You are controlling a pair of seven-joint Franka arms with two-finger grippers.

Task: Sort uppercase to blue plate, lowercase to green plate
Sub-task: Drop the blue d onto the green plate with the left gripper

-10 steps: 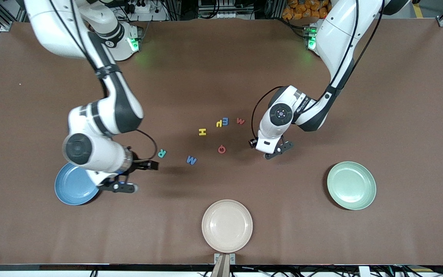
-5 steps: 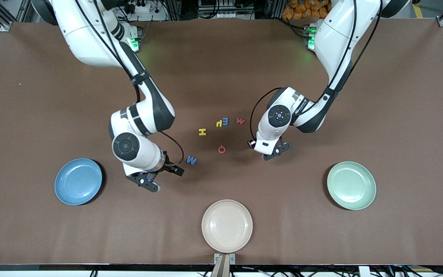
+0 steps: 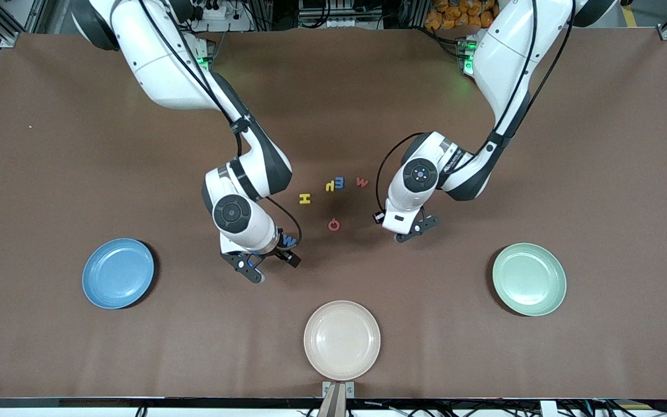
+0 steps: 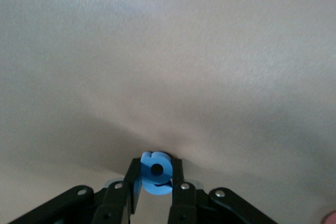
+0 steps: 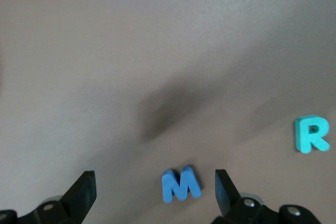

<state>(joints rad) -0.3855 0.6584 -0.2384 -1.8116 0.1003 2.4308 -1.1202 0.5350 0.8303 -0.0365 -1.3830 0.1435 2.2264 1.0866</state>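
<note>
We see the left gripper [image 4: 156, 182] clenched on a small blue rounded foam letter [image 4: 156, 171] down by the brown table [image 3: 600, 174]. The right gripper [image 5: 155, 187] hangs released over the blue foam M [image 5: 180, 184], with the teal foam R [image 5: 312, 134] nearby.

White arms [image 3: 171, 63], black joint bands, black cables, green base lights, black fingers [image 4: 176, 192].
</note>
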